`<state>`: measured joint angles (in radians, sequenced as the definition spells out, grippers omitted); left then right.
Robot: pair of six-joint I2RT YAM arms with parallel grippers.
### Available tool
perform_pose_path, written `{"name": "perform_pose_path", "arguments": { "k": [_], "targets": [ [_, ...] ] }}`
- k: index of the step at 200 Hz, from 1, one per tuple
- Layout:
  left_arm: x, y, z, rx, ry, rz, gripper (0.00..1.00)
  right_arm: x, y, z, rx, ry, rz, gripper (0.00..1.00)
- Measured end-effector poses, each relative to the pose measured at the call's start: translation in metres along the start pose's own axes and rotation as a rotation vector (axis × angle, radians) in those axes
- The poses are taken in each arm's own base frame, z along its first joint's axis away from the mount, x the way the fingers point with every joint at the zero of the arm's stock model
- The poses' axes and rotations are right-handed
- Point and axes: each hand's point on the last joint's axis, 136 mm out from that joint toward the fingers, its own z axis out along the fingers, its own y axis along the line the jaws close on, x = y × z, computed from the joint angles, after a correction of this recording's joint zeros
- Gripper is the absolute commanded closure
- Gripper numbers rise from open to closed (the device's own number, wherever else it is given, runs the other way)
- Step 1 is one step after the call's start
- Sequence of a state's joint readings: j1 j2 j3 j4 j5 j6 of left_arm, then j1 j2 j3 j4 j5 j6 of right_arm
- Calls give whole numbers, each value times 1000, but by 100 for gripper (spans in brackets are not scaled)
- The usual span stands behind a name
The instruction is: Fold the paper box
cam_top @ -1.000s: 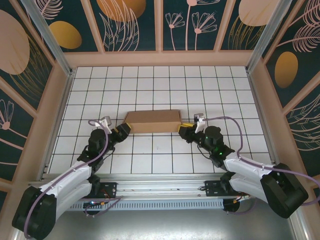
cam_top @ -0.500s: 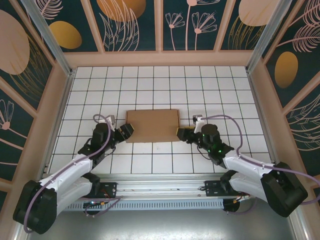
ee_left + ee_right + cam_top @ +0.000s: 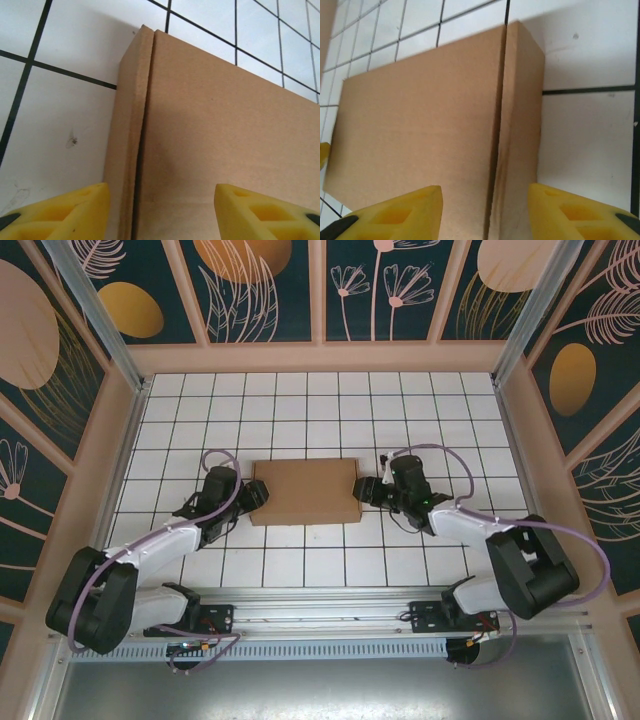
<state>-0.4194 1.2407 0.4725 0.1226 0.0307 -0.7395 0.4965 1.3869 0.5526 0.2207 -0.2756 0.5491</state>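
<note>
Nearest, the two arm bases were seen bolted at the near edge of the table (image 3: pixel 300 565). From them both arms were stretched forward and inward over the white tiles.

The left gripper (image 3: pixel 258 495) was placed at the left end of the box (image 3: pixel 305 490), and the right gripper (image 3: pixel 366 490) at its right end. In the left wrist view, the left gripper's (image 3: pixel 162 192) yellow fingers (image 3: pixel 75 207) were held spread apart. The left edge of the box (image 3: pixel 225 115) was straddled by them, one finger over the tiles and one over the lid. In the right wrist view, the right gripper (image 3: pixel 485 192) was likewise held spread across the right edge of the box (image 3: pixel 420 130). Nothing was pinched by either pair of jaws. Whether the cardboard was touched could not be told.

The box was laid flat near the middle of the table, its long side running left to right. Its lid was folded down, with a narrow seam left between lid and side wall at each end.

Beyond it, bare tiles were seen up to the far wall (image 3: pixel 320 290), which was painted with plant shapes on dark panels.
</note>
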Motion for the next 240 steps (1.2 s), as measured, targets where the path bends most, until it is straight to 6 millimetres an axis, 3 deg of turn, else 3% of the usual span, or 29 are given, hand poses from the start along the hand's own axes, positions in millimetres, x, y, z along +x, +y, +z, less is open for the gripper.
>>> {"name": "perform_pose_path", "arguments": {
  "k": [34, 80, 123, 158, 179, 200, 227, 240],
  "targets": [
    [7, 7, 8, -28, 24, 5, 52, 9, -9, 15, 21, 52, 19, 62],
    [2, 1, 23, -11, 28, -4, 63, -8, -11, 24, 17, 24, 28, 71],
    [-16, -19, 49, 5, 40, -3, 62, -32, -29, 24, 53, -25, 67, 73],
    [-32, -33, 68, 13, 36, 8, 53, -57, -43, 30, 74, -57, 80, 71],
    [-38, -39, 70, 21, 28, 13, 49, -64, -47, 32, 74, -65, 80, 65],
    [-39, -41, 70, 25, 24, 18, 35, -64, -49, 31, 81, -65, 70, 54],
    [-47, -39, 62, -2, -10, 43, 15, -63, -51, 26, 102, -61, 54, 32],
    [-59, -41, 51, -14, -57, 72, 6, -69, -46, 17, 103, -81, 39, 14]
  ]
}}
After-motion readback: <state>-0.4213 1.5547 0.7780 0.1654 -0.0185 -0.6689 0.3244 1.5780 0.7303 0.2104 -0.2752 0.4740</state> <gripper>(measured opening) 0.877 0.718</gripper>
